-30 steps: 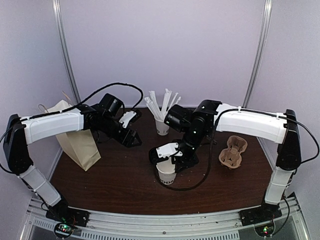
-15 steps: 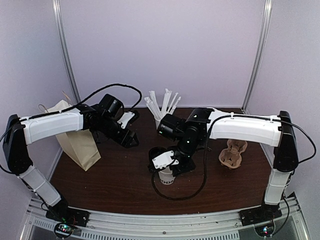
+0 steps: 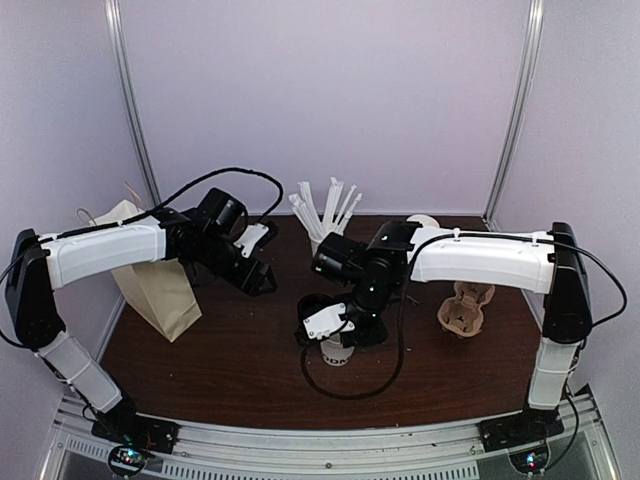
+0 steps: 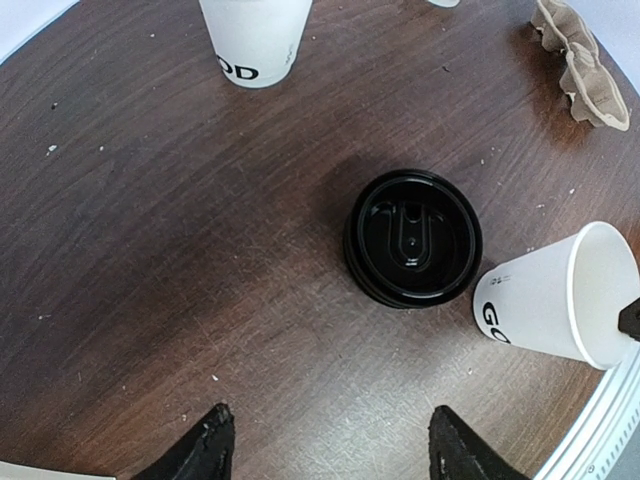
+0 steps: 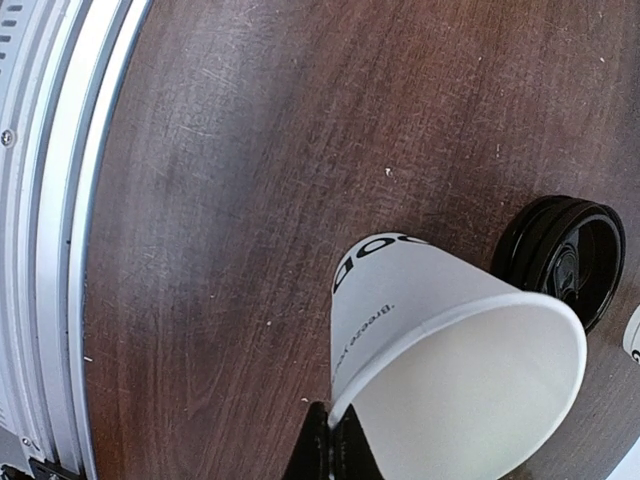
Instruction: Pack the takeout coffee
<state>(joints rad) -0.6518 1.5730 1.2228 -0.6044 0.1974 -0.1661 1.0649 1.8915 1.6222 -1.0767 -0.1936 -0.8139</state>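
Fingers of the right gripper (image 5: 335,440) are pinched shut on the rim of the takeout coffee cup (image 5: 440,340). Cup location: near centre of the table (image 3: 220,360), lidless, mouth open. Its black lid (image 4: 412,238) lies flat on the table just beside the cup. Left gripper (image 4: 330,445): jaws spread wide, holding nothing, above the far left of the table beside the paper bag (image 3: 150,280). Straw cup (image 3: 322,250): far centre. Cup carrier (image 3: 467,305): right side.
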